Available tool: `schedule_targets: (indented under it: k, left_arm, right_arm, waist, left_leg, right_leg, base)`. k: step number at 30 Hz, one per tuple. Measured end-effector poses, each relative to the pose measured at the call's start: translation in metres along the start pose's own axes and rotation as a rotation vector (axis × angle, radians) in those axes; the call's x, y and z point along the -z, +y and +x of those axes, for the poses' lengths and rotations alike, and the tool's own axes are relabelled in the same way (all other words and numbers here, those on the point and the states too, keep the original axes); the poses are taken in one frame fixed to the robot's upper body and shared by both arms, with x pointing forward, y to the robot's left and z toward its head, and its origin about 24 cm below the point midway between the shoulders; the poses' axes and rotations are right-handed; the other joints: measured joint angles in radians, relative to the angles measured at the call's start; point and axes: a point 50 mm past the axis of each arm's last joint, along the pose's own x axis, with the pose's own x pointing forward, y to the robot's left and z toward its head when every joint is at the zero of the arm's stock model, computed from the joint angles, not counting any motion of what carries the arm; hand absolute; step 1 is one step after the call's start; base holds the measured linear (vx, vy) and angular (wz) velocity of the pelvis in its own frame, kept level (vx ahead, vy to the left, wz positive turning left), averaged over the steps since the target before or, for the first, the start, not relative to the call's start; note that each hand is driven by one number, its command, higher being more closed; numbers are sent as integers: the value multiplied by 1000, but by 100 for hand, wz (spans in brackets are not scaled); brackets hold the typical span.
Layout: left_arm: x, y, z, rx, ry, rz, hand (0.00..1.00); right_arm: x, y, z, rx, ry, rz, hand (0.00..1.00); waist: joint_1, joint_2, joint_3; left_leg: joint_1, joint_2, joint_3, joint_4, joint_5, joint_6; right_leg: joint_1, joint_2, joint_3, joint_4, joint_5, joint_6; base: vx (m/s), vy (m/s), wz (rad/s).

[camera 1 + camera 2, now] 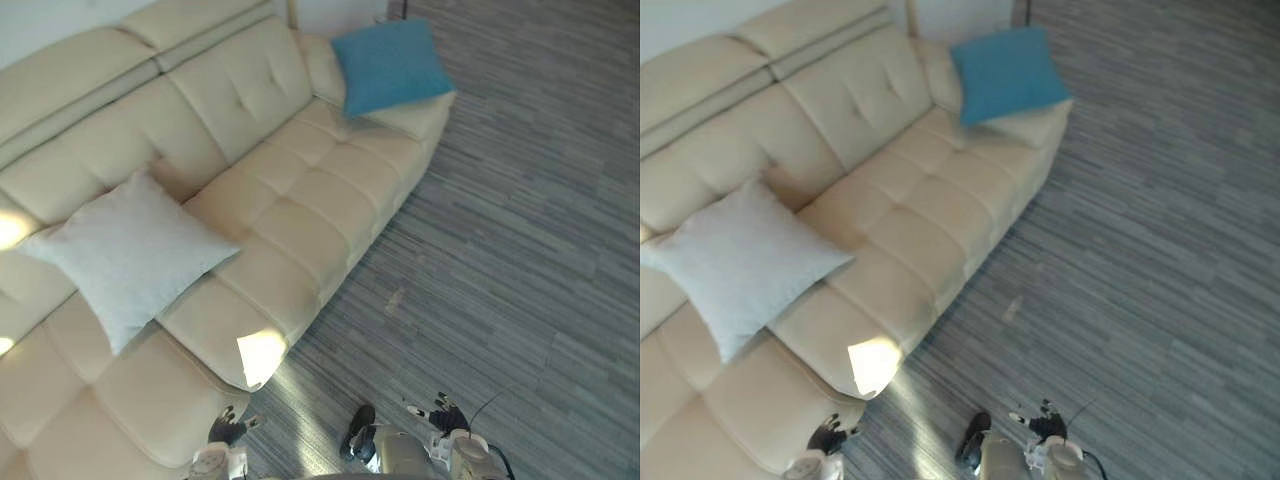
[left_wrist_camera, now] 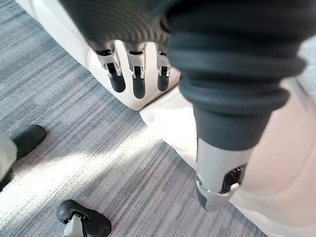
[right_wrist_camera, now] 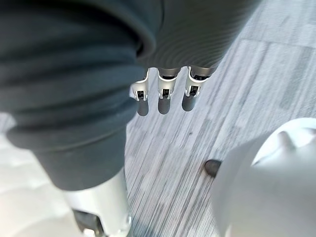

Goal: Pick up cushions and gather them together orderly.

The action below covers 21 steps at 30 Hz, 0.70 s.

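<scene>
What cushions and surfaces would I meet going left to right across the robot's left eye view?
Pale grey square fabric cushion → blue square fabric cushion → grey striped carpet floor.

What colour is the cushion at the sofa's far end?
Blue; the cushion shows best in left eye view.

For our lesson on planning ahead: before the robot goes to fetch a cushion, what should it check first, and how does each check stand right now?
1. Left robot hand empty, fingers straight: ok.
2. Right robot hand empty, fingers straight: ok.
3. White cushion lies uncovered on the sofa seat: ok.
4. Blue cushion in view, propped on the far armrest: ok.
5. Cushions gathered together: not ok, they sit far apart.
6. A robot hand close to a cushion: not ok, both are held high, away from the cushions.
</scene>
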Motion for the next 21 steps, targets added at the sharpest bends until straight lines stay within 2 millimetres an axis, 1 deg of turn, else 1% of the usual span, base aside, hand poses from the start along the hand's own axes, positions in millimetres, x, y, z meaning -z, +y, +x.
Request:
schedule_targets:
  k: [1,2,3,4,5,7,8,9,10,11,12,13,14,15,16,17,18,19,20,21]
  left_arm:
    - [4,-5,-1,20,17,14,0]
    - [5,-6,-1,24,20,13,0]
    - [10,-11,-3,32,36,0,0]
    - [9,-11,-3,33,27,-2,0]
    - [6,-11,-2,31,16,-5,0]
    - [2,-12,-2,31,-6,-9,0]
    - [1,-13,-2,31,-9,-10,0]
    - [-3,-14,-1,34,-25,-13,0]
    - [-4,-16,-1,35,-29,-15,0]
    - [-4,-16,-1,35,-30,-15,0]
    - [-6,-16,-1,35,-33,-14,0]
    - [-7,-17,0,38,-37,-12,0]
    - [-8,-18,0,39,-38,-12,0]
    - [-7,-18,0,41,-37,-10,0]
    - [-6,-18,0,43,-32,-8,0]
    - [-6,-17,0,40,-32,-5,0]
    - [-5,-16,-1,39,-27,0,0]
    - [-4,-13,0,35,-22,15,0]
    - [-3,-13,0,38,-14,28,0]
    - [-2,-12,1,44,-5,56,0]
  right_arm:
    - [0,-1,0,0,1,-4,0]
    - [1,-1,0,-1,4,-7,0]
    - [3,0,0,-9,10,-28,0]
    - [1,2,1,-13,13,-32,0]
    - [1,2,1,-13,17,-31,0]
    - [8,1,1,-7,48,-31,0]
    - [10,0,0,-5,54,-31,0]
    - [13,-3,-1,2,67,-33,0]
    - [12,-5,-1,8,66,-36,0]
    - [13,-5,-1,9,67,-36,0]
    - [14,-5,-1,10,70,-35,0]
    - [15,-5,-2,11,72,-35,0]
    - [15,-5,-2,11,71,-35,0]
    - [15,-5,-2,11,70,-35,0]
    - [16,-5,-2,11,72,-34,0]
    - [17,-4,-2,8,74,-31,0]
    - [25,-3,-5,8,94,-26,0]
    - [28,1,-7,-6,100,-19,0]
    - [27,3,-6,-9,94,-1,0]
    - [21,3,-5,-3,76,21,0]
  waist:
    - [-2,12,2]
    - [-1,15,4]
    - [4,9,9]
    - [7,6,10]
    - [10,4,11]
    - [22,-14,22]
    - [25,-12,22]
    - [31,-8,20]
    - [41,-3,22]
    - [45,-1,23]
    - [49,2,26]
    - [56,6,27]
    - [58,9,28]
    - [64,13,28]
    - [69,22,21]
    - [72,16,21]
    - [71,-2,12]
    - [78,-22,6]
    - [78,-23,10]
    - [68,-27,20]
  left_leg:
    - [-33,92,-34,195,32,49]
    - [-48,121,-50,253,52,77]
    - [-93,149,-136,403,18,69]
    - [-161,91,-251,459,-35,11]
    - [-179,68,-280,462,-47,5]
    - [-268,-47,-370,368,-92,22]
    - [-285,-66,-389,342,-94,24]
    - [-335,-134,-472,211,-92,22]
    - [-362,-182,-550,75,-78,11]
    - [-371,-197,-586,22,-65,9]
    - [-384,-216,-632,-55,-38,6]
    - [-402,-231,-686,-166,13,7]
    - [-402,-232,-692,-182,24,9]
    - [-401,-229,-698,-202,43,29]
    - [-392,-229,-700,-184,78,58]
    - [-379,-233,-683,-155,98,68]
    - [-368,-239,-645,-129,82,73]
    - [-330,-256,-605,-132,40,86]
    - [-305,-263,-595,-137,32,91]
    - [-259,-276,-590,-152,16,100]
  right_leg:
    - [28,40,23,0,-22,-16]
    - [39,55,41,0,-24,-16]
    - [63,96,116,-4,-32,-34]
    - [88,116,175,-20,-32,-43]
    - [99,123,201,-30,-31,-42]
    - [184,143,322,-107,-8,-31]
    - [194,144,339,-116,-7,-29]
    - [215,146,405,-144,-1,-18]
    - [233,149,464,-168,2,-11]
    - [241,151,484,-177,3,-9]
    - [256,152,513,-189,1,-4]
    - [281,160,577,-198,-15,21]
    - [290,162,589,-200,-21,30]
    - [300,167,620,-192,-43,44]
    - [299,168,653,-136,-102,56]
    - [295,149,656,-73,-160,89]
    - [274,124,654,22,-202,139]
    - [185,94,635,228,-210,201]
    - [127,79,617,362,-192,247]
    - [64,50,586,510,-194,255]
  base:
    - [152,-174,-79]
    - [218,-232,-123]
    - [189,-134,-142]
    - [196,-113,-145]
    - [230,-88,-148]
    - [244,-57,-145]
    - [267,18,-148]
    - [270,77,-151]
    - [286,96,-157]
    - [229,85,-119]
    - [368,119,-118]
    - [306,97,-109]
    - [414,146,-109]
    - [367,159,-87]
    - [579,254,-97]
    - [609,260,-85]
    - [637,258,-90]
    - [522,203,-79]
    - [506,195,-73]
    - [459,141,-32]
